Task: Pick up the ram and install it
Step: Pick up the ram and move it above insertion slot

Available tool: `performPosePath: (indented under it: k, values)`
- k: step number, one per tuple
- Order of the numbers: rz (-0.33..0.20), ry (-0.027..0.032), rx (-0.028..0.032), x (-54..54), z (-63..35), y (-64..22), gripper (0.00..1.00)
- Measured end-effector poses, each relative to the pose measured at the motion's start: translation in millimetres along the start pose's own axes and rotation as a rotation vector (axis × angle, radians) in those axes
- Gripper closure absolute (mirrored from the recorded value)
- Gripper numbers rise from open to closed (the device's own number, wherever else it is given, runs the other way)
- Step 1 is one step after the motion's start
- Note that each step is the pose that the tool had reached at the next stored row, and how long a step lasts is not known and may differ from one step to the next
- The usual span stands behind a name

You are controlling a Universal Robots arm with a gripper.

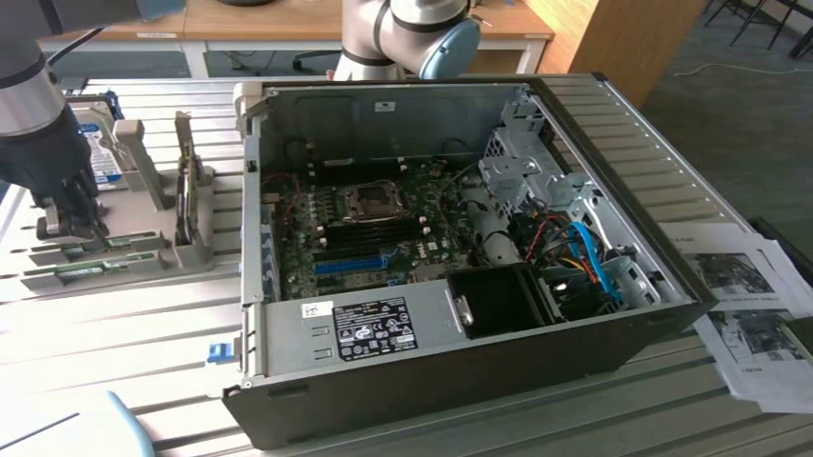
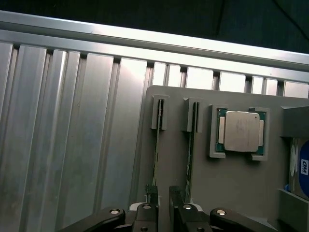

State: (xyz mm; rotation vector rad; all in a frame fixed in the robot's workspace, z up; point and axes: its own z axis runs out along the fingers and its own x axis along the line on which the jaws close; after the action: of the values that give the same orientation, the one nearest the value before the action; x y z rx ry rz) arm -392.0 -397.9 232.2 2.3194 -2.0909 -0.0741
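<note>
Two ram sticks stand on edge in the slots of a grey holder: one ram (image 2: 157,145) lies in line with my fingers and a second stick (image 2: 191,150) is beside it. In the exterior view they are thin green strips (image 1: 95,248) at the exterior view's left, beside the open computer case (image 1: 610,314). My gripper (image 2: 163,193) hangs just above the holder (image 2: 174,154) over the near ends of the sticks, open, with a narrow gap between its fingertips (image 2: 151,189) and nothing in it. In the exterior view my gripper (image 1: 70,224) is low over the holder.
A processor (image 2: 240,131) sits in a square pocket of the holder. A hard drive (image 1: 95,152) stands to the right of it in the wrist view. Inside the case, the motherboard has black memory slots (image 1: 375,224) and a blue slot (image 1: 349,264). Papers (image 1: 749,286) lie on the exterior view's right.
</note>
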Motion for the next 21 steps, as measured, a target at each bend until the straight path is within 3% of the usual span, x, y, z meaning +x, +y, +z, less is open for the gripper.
performPosePath:
  k: [14,21]
  values:
    - [0.000,0.0000,0.0000,0.3,10.4,-0.5,0.77]
    - [0.000,-0.0001,0.0003,0.6,10.8,-0.5,0.77]
